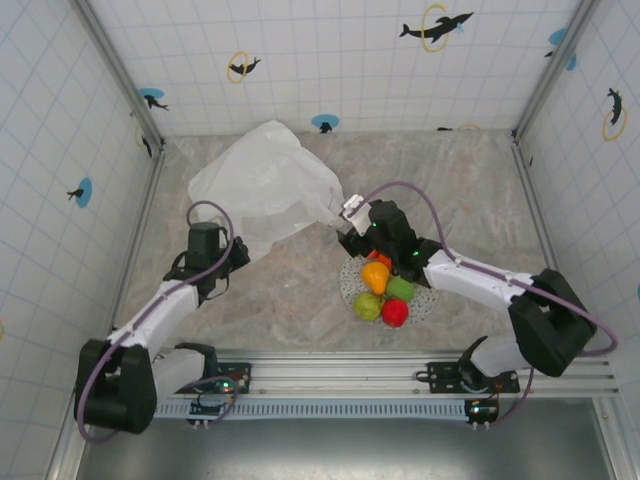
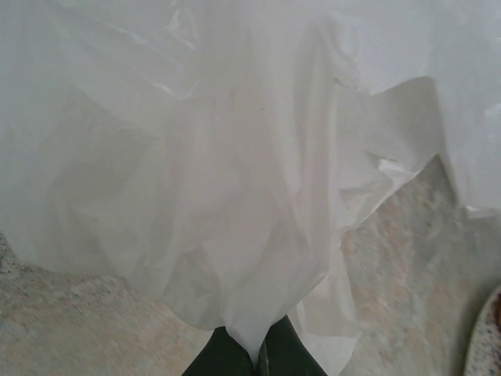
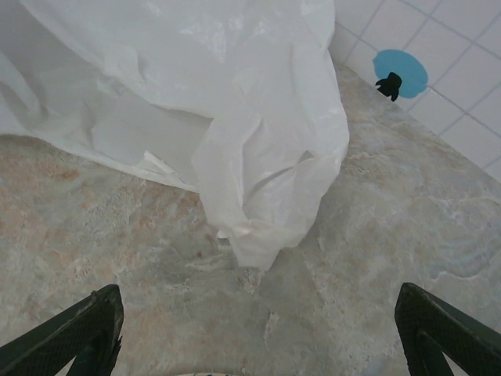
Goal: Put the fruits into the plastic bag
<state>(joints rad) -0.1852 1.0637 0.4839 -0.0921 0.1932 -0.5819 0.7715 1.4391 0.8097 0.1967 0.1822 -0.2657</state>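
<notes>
The white crinkled plastic bag (image 1: 268, 183) lies at the back middle-left of the table. My left gripper (image 1: 228, 258) is shut on its near edge; in the left wrist view the bag (image 2: 227, 172) pinches down between the dark fingers (image 2: 282, 356). My right gripper (image 1: 350, 218) stands open beside the bag's right corner (image 3: 266, 211), its fingers (image 3: 74, 337) wide apart over bare table. The fruits sit piled on a speckled plate (image 1: 422, 302): an orange piece (image 1: 375, 274), a green one (image 1: 400, 288), a yellow-green one (image 1: 367, 306), a red apple (image 1: 395, 313).
Tiled walls with dolphin stickers (image 1: 436, 26) close in the marble table on three sides. A metal rail (image 1: 400, 372) runs along the near edge by the arm bases. The plate's rim (image 2: 484, 337) shows at the left wrist view's right edge.
</notes>
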